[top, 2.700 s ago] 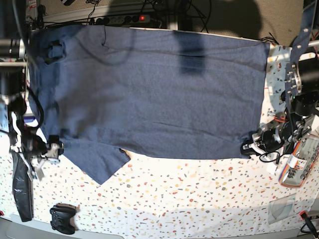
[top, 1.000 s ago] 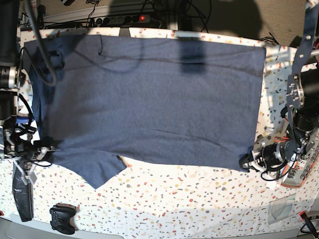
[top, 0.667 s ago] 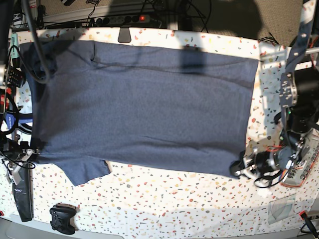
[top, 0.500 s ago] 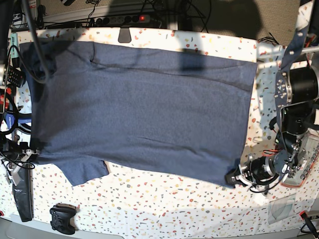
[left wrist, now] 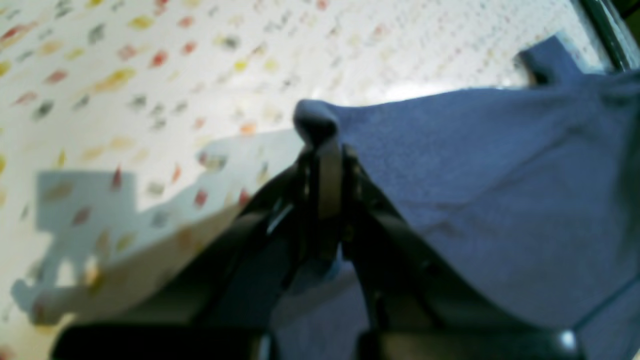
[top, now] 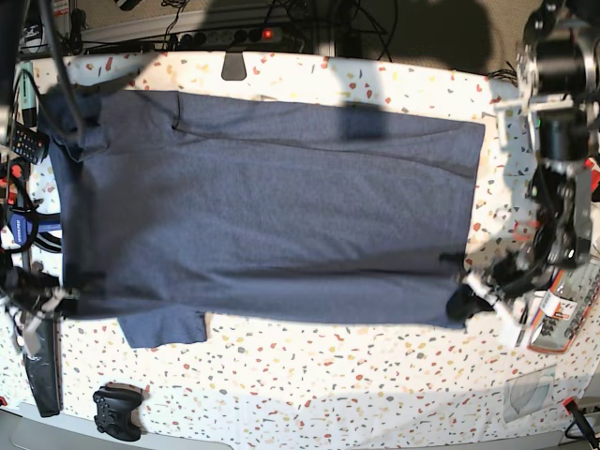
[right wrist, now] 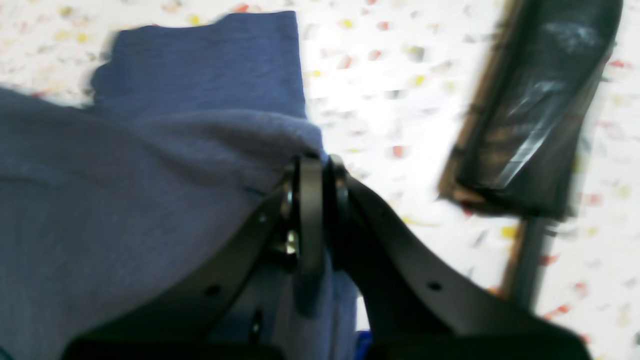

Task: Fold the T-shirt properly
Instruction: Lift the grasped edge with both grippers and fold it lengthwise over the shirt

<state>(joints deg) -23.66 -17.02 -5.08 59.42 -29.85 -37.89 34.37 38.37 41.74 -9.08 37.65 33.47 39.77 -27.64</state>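
Note:
The navy-blue T-shirt (top: pixel 272 206) is spread over the speckled table (top: pixel 328 384), plain side up, its front edge held up by both grippers. One sleeve (top: pixel 164 326) sticks out at the front left. My left gripper (top: pixel 461 302) is shut on the shirt's front right corner; in the left wrist view the pinched cloth (left wrist: pixel 490 175) bunches over the gripper (left wrist: pixel 320 145). My right gripper (top: pixel 70 298) is shut on the front left edge by the sleeve; in the right wrist view it (right wrist: pixel 312 165) pinches a fold of the shirt (right wrist: pixel 125 190), with the sleeve (right wrist: pixel 210 60) beyond it.
A black flat strip (top: pixel 42 366) and a game controller (top: pixel 117 411) lie at the front left; the strip also shows in the right wrist view (right wrist: pixel 530 115). A packet (top: pixel 562 314) lies at the right edge. A power strip (top: pixel 225 36) and cables run behind the table.
Both grippers have dragged the shirt toward the table's front, so its far edge now lies on the table. The cloth is stretched flatter, and the front left sleeve shows smaller.

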